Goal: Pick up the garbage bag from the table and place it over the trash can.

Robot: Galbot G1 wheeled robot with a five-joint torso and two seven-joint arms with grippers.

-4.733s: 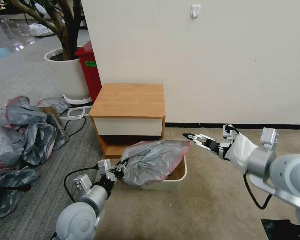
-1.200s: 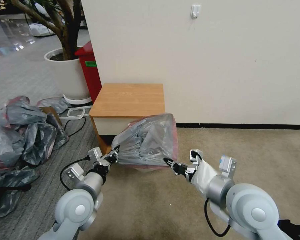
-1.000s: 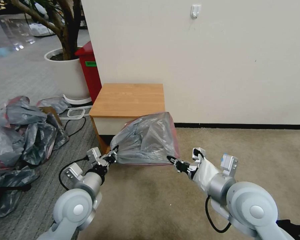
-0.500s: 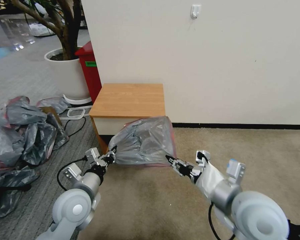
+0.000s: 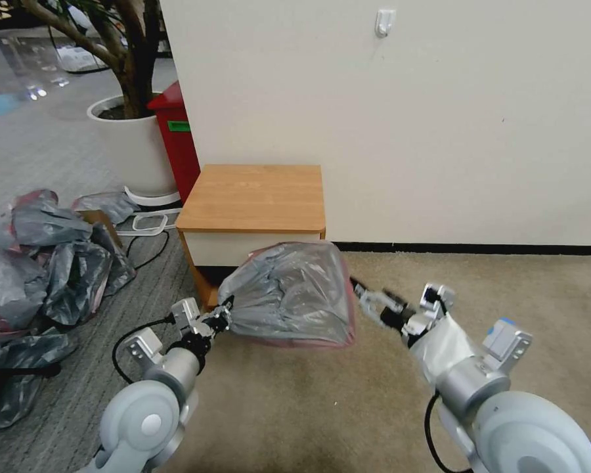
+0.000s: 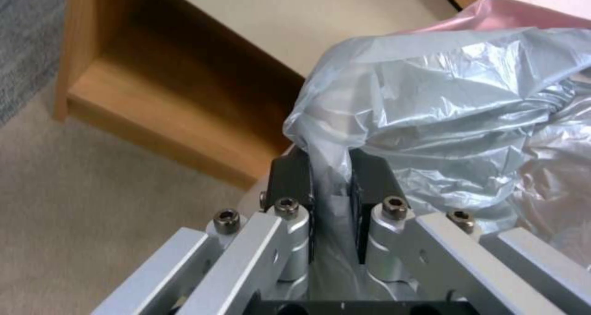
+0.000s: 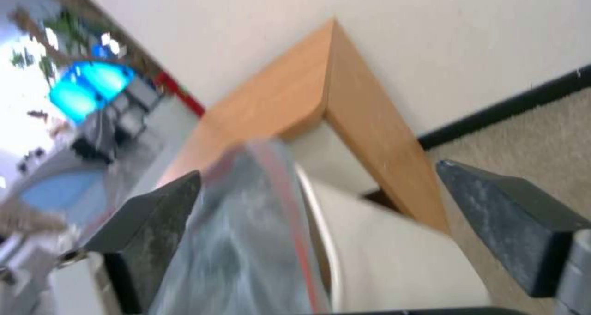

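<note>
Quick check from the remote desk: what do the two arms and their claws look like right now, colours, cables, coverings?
Both arms are silver-grey with rounded pale joint housings. The left claw has dark fingers on bolted aluminium linkages, and a black cable loops beside its forearm. The right claw has dark, flat-faced fingers; a white wrap covers its wrist, a small blue mark sits on a bracket, and a black cable hangs below.
</note>
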